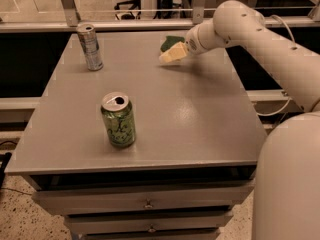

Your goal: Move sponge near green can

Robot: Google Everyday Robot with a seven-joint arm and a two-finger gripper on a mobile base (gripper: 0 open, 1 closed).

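The sponge (170,41) lies at the far right of the grey table (200,119); only its dark green top shows, behind the gripper. My gripper (173,53) is right at the sponge, in front of it and just above the tabletop, reaching in from the right. It does not hold the sponge yet. The green can (118,120) with pale script and a silver top stands upright at the front left of the table, far from the sponge.
A taller, slim silver-grey can (90,47) stands at the far left corner. My white arm (270,49) crosses the far right side and fills the lower right. Drawers (147,204) sit under the table's front edge. A metal rail runs behind the table.
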